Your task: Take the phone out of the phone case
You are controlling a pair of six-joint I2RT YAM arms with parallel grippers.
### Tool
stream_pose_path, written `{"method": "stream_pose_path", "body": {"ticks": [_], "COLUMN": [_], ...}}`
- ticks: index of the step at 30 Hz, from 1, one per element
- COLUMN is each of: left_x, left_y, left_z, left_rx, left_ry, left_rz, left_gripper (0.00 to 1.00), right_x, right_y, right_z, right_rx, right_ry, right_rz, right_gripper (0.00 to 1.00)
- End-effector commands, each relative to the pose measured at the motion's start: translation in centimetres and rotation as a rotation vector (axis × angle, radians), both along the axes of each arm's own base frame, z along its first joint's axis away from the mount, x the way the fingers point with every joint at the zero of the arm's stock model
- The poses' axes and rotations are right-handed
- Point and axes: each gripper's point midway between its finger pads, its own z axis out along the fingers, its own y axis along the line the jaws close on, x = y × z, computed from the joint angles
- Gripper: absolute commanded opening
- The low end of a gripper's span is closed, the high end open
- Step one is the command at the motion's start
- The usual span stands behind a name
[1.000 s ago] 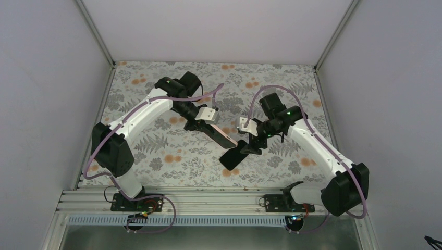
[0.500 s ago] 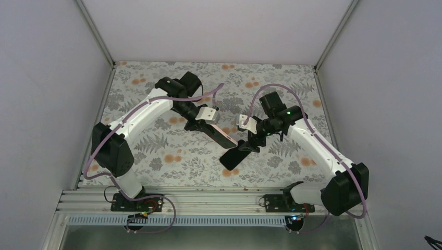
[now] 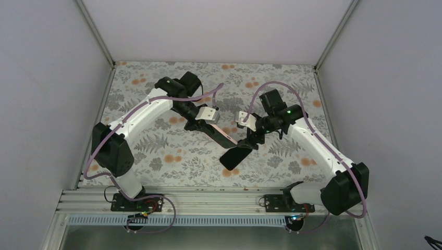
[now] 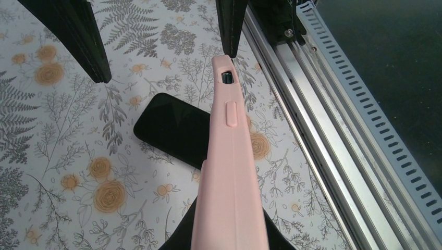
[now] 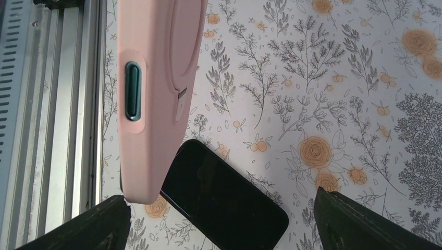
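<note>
My left gripper [image 3: 206, 126] is shut on the pink phone case [image 3: 225, 136] and holds it edge-on above the table; the case fills the middle of the left wrist view [image 4: 229, 172]. The black phone [image 3: 234, 156] lies flat, screen up, on the floral table, outside the case. It shows below the case in the left wrist view [image 4: 172, 130] and the right wrist view [image 5: 224, 198]. My right gripper [image 3: 249, 141] is open and empty above the phone, with its fingers [image 5: 365, 224] wide apart on either side. The case end [image 5: 156, 78] hangs beside the right gripper's left finger.
The aluminium rail [image 3: 208, 200] with the arm bases runs along the near edge, and it also shows in the left wrist view [image 4: 323, 104]. Grey walls [image 3: 52, 78] close the left, right and back sides of the floral table [image 3: 156, 156].
My right gripper has moved up and back a little from the phone. The phone, the case and the left arm have stayed put.
</note>
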Motion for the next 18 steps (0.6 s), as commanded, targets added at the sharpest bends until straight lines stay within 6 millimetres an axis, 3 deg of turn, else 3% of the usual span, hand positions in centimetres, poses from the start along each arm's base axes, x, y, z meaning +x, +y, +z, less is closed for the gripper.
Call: {"method": "stream_pose_path", "body": {"ticks": [1, 18], "left_x": [0.21, -0.21], "left_y": [-0.75, -0.91], "left_z": [1.03, 1.74], "left_rx": [-0.06, -0.074], "left_ry": [-0.003, 0.007], "left_rz": [-0.012, -0.021], "left_gripper": [0.02, 0.02], "right_x": [0.18, 0.83], "right_y": [0.88, 1.07], "right_z": [1.08, 0.65], "right_rx": [0.042, 0.047], "right_ry": [-0.007, -0.013], "right_rz": [0.016, -0.007], "right_gripper": [0.9, 0.89]}}
